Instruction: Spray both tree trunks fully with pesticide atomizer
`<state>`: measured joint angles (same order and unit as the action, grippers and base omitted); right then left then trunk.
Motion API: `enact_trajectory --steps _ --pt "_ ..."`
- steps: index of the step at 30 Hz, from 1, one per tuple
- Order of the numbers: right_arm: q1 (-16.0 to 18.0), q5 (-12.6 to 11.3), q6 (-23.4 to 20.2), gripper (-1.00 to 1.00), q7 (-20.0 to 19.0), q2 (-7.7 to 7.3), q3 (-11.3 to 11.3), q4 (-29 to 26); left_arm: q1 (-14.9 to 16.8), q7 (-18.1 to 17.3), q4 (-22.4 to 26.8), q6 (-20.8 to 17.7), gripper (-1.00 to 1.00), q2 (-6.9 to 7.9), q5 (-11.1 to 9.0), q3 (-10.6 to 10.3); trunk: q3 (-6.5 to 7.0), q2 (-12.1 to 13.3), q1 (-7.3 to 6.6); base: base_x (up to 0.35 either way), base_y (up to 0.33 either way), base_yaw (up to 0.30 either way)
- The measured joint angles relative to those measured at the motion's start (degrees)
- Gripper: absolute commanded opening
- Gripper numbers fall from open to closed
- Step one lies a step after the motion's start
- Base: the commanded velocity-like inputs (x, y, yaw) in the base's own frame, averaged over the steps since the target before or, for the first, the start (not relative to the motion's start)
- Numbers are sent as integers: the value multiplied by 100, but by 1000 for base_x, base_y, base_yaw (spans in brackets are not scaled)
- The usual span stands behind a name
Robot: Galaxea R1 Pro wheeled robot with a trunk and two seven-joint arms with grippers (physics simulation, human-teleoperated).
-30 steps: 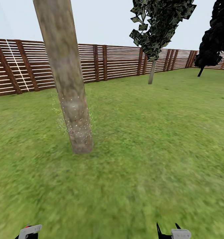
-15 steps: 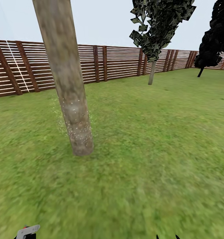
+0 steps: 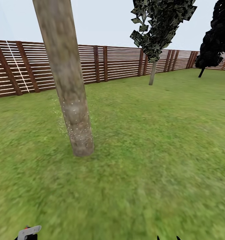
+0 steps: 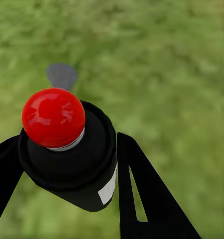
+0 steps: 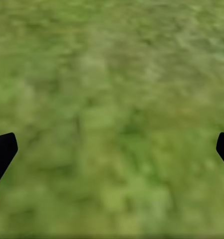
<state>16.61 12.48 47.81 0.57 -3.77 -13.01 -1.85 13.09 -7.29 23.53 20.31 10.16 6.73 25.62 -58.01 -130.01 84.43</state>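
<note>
1. Left gripper (image 4: pixel 67 164) is clamped on the pesticide atomizer (image 4: pixel 67 149): a black finger presses each side of the dark body, red cap facing the wrist camera, grass beyond. In the head view the atomizer's whitish part (image 3: pixel 29 230) shows at the lower edge, on the robot's left side.
2. Right gripper (image 5: pixel 112 149): jaws spread wide and empty; the two dark fingertips (image 5: pixel 2 152) sit at opposite edges of its wrist view, over the floor (image 5: pixel 112 74).
3. Near tree trunk (image 3: pixel 67 83) stands ahead and slightly left, leaning in the head view. White specks dot its lower part (spray deposit, I judge); the upper trunk looks bare.
4. Second tree (image 3: pixel 153 71) stands well apart, near the wooden fence (image 3: pixel 119 61). Its trunk carries no visible specks at this range. A darker tree (image 3: pixel 214 36) stands far right.
5. Risks, as judged:
   - Coverage stays low on the near trunk if the nozzle is not raised; the trunk would be left incomplete.
   - Nozzle direction cannot be confirmed from the wrist view; a misaimed atomizer would wet grass instead.
   - The atomizer is held low and near the frame edge, so aiming by head view is poor.
   - Leaving early for the second tree would leave the first unfinished.
</note>
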Motion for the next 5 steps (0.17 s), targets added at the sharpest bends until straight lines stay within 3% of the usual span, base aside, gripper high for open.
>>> enact_trajectory --steps 5 --pt "0 0 0 100 1 -1 0 0 0 -1 -3 102 -100 -5 13 -4 0 0 0 0 0 0"
